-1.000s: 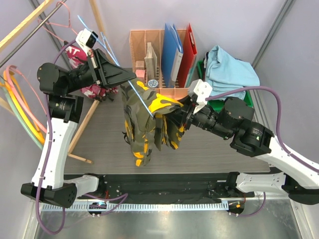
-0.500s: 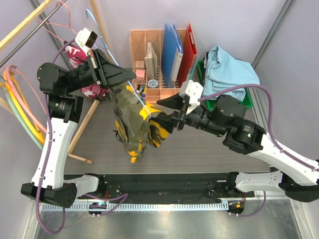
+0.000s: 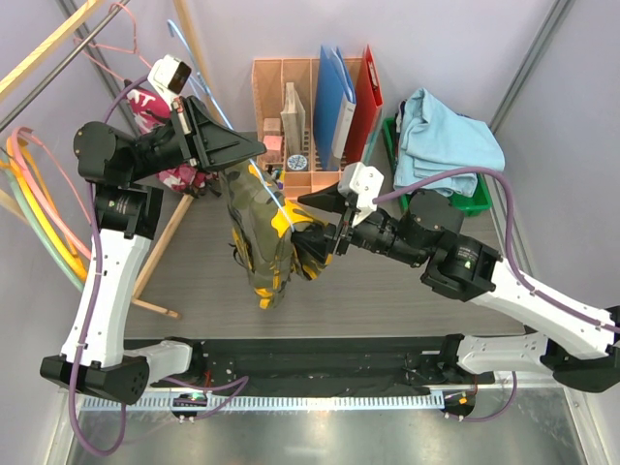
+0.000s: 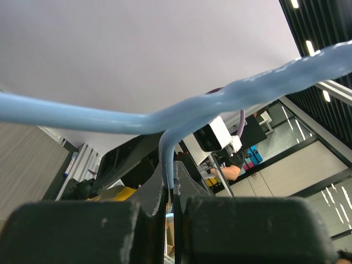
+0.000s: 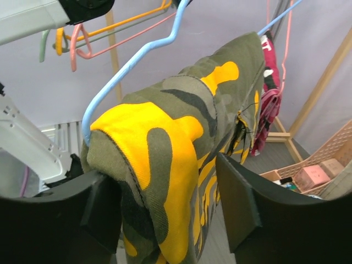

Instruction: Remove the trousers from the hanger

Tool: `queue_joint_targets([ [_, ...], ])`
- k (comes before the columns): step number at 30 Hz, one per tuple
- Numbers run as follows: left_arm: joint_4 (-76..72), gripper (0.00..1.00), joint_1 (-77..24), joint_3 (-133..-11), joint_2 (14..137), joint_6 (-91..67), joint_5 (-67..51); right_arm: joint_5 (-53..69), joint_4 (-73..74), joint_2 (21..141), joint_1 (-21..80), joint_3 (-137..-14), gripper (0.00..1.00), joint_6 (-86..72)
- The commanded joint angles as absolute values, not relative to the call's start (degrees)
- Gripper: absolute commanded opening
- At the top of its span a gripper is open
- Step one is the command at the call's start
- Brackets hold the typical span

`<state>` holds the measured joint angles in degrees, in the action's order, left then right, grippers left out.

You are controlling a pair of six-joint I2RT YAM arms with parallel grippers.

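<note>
Plainly, the right gripper is set with its jaws spread, one finger to each side of the yellow-olive camouflage trousers. The cloth lies between them but is not pinched, so nothing is gripped by that arm. The left gripper is clenched on the wire of the light blue hanger just below its hook, and the hanger is held aloft over the table by it.

From the top view the trousers are seen folded across the hanger, with cloth hanging down on both sides. They are fully on it, and no part has been drawn clear. The removal of this pair is therefore judged not yet done: the cloth has to be taken hold of and pulled off the hanger while the hanger is kept steady.

Farther out, a light blue garment is heaped in the green bin at the far right. It may be taken for a pair already dealt with, though that cannot be confirmed. At the wooden rack on the left, a pink camouflage pair hangs beside the left arm and is judged to be work left to do.
</note>
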<state>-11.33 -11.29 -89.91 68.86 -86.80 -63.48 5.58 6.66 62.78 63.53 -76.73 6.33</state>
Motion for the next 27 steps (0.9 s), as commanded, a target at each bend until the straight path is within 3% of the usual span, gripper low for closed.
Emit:
queue_joint_targets([
  [1,-15.6,0.0,-11.6,-91.9,66.9,-86.5,-62.0,0.9,1.8,63.5,63.6,-78.3,0.64,8.9],
  [11,-14.7,0.0,-12.6,-92.4,67.2,-85.7,-62.3,-0.7,2.2,64.9,63.6,-79.9,0.61,13.2],
  [16,-15.0,0.0,-12.7,-91.8,66.7,-86.1,-62.3,2.4,-11.7,69.4,63.6,-76.1,0.6,12.6],
  [19,-14.9,0.0,-12.8,-91.6,66.2,-86.1,-62.4,0.6,-17.9,71.5,63.6,-75.9,0.39,11.4],
  [23,-14.2,0.0,-13.0,-91.0,65.3,-85.6,-62.8,-4.6,-26.4,71.0,63.6,-74.2,0.01,11.2],
  [27,-12.0,0.0,-13.0,-90.6,64.6,-83.5,-63.0,-18.0,-29.7,68.9,63.5,-74.4,0.01,12.0],
])
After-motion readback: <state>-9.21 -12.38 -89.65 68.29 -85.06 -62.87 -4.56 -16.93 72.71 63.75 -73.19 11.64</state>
